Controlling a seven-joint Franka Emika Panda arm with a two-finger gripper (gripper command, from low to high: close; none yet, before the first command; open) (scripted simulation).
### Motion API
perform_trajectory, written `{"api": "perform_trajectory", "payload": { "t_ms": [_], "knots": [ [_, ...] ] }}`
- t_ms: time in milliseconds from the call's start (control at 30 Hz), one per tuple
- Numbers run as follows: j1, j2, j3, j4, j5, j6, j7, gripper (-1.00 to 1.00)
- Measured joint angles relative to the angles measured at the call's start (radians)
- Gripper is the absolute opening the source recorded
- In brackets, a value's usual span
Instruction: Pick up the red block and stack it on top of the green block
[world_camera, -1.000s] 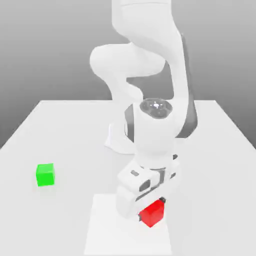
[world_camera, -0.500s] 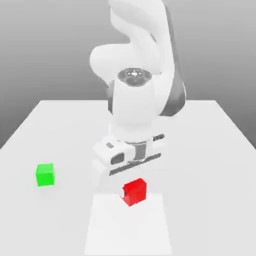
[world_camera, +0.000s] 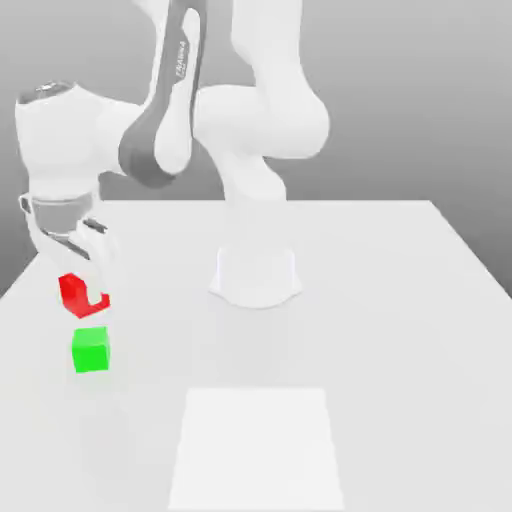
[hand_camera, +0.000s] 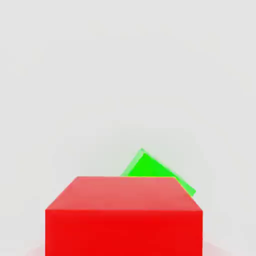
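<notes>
The red block (world_camera: 72, 293) hangs in the air at the exterior view's left, with my gripper (world_camera: 85, 292) shut on it; one white finger covers part of its front. Just below it, with a small gap between them, the green block (world_camera: 91, 350) rests on the white table. In the hand view the red block (hand_camera: 125, 215) fills the near part of the picture, and the green block (hand_camera: 150, 167) shows behind its upper edge, turned at an angle to it and partly hidden.
My arm's white base (world_camera: 256, 275) stands at the middle of the table (world_camera: 400, 330). A paler square patch (world_camera: 258, 445) lies on the table in front of it. The table's left edge runs close to the green block.
The arm has swung from the front middle of the table to the exterior view's left, carrying the red block up and over to just above the green block.
</notes>
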Motion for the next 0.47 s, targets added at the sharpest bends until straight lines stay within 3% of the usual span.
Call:
{"api": "perform_trajectory", "payload": {
  "t_ms": [267,433,467],
  "knots": [
    [0.095,0.148,-0.035,0.009,0.237,0.113,-0.162,-1.00],
    [0.091,0.218,-0.035,0.008,0.242,0.195,-0.166,-1.00],
    [0.089,0.227,-0.040,0.007,0.222,0.211,-0.151,1.00]
  ]
}}
